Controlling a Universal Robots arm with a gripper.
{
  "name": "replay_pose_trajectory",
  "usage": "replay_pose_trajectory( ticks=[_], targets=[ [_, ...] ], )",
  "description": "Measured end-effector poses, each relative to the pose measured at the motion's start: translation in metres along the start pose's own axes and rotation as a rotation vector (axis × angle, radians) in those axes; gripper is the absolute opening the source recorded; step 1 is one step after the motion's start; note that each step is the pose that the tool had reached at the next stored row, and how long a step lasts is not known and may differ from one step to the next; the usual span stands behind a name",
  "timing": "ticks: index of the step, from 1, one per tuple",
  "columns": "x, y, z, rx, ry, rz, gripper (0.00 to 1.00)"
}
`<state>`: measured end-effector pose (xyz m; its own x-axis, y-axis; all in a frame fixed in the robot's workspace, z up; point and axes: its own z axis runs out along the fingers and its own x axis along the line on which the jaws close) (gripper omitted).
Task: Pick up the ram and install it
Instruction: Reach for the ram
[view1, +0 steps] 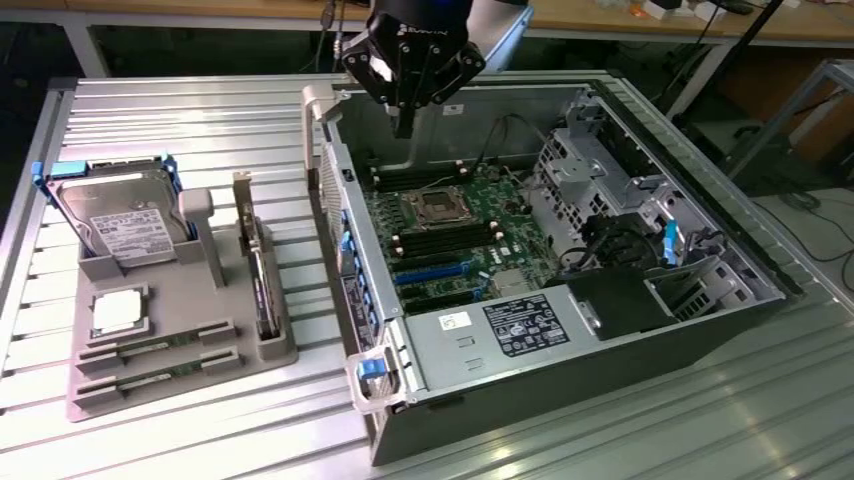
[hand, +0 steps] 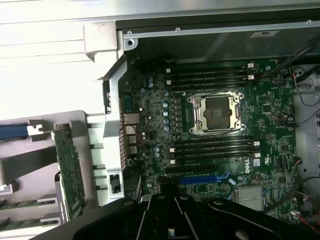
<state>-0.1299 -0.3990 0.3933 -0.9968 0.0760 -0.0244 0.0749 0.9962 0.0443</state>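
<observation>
Two ram sticks lie flat in the slots of the grey holder: one ram (view1: 158, 350) (hand: 22, 204) and a second ram (view1: 154, 382) (hand: 20, 223) beside it. My gripper (view1: 402, 126) (hand: 174, 220) hangs over the back edge of the open computer case (view1: 340, 150), far from the holder. Its fingers are shut together with nothing visible between them. Below it the motherboard shows dark ram slots (view1: 416, 180) (hand: 207, 77) on one side of the CPU socket (view1: 434, 207) (hand: 217, 114), and more ram slots (view1: 447, 240) (hand: 215, 147) on the other side.
The grey holder (view1: 267, 350) on the exterior view's left also carries a silver hard drive (view1: 120, 228), a CPU chip (view1: 118, 310) and an upright expansion card (view1: 254, 262) (hand: 67, 170). Drive cages and cables (view1: 601, 200) crowd the case's far side. A power supply (view1: 527, 325) sits at its near end.
</observation>
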Motion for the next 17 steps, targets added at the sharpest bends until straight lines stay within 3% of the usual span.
replay_pose_trajectory(
  ticks=[17],
  targets=[
    [0.039, -0.0029, -0.0011, -0.0012, 0.0021, -0.047, 0.11]
  ],
)
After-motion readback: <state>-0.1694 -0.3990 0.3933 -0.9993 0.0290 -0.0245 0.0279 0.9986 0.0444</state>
